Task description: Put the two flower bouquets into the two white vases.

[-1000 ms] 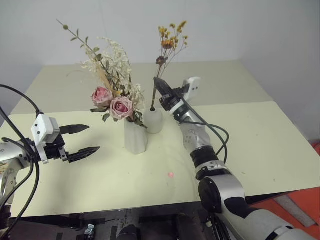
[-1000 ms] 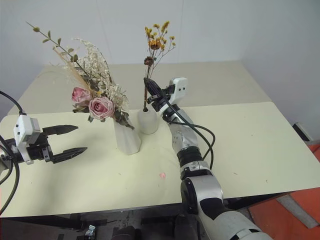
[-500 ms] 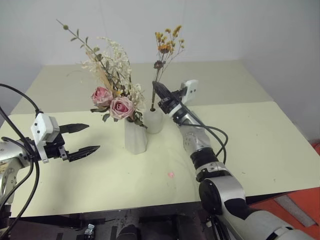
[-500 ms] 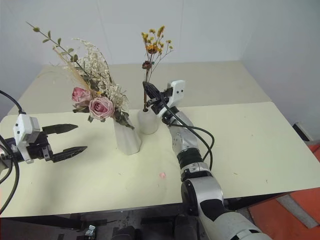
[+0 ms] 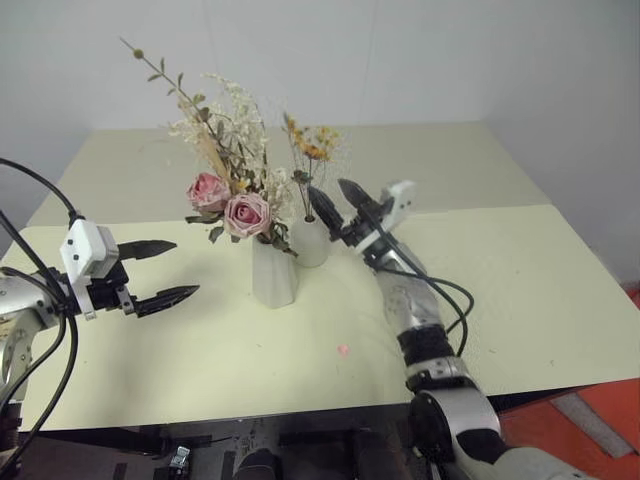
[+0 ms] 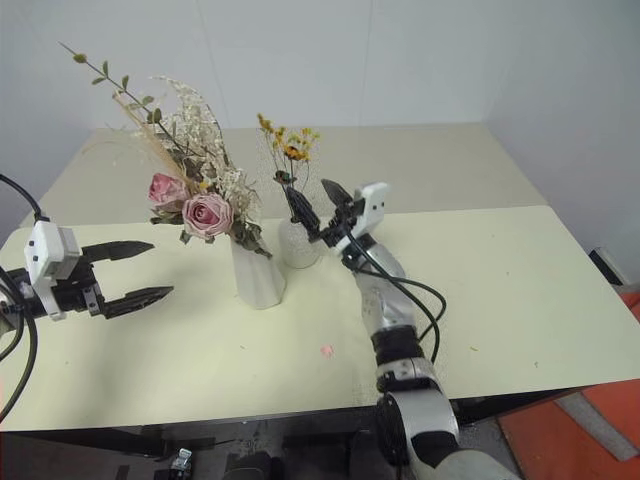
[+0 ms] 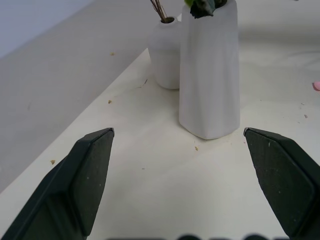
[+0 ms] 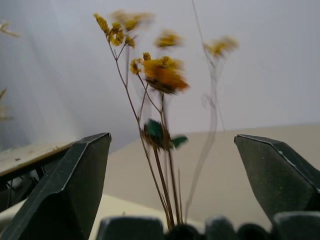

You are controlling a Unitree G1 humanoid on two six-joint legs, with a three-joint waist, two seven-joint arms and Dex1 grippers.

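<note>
Your right end effector (image 5: 337, 203) stands spread just right of the orange-yellow sprig (image 5: 309, 150) in the round vase (image 5: 311, 241); your left end effector (image 5: 165, 271) is spread too.

Your left gripper (image 5: 162, 270) hangs out at the left side with its fingers spread apart. Your right gripper (image 5: 338, 201) reaches forward, tilted up, fingers wide apart, holding nothing.
</note>
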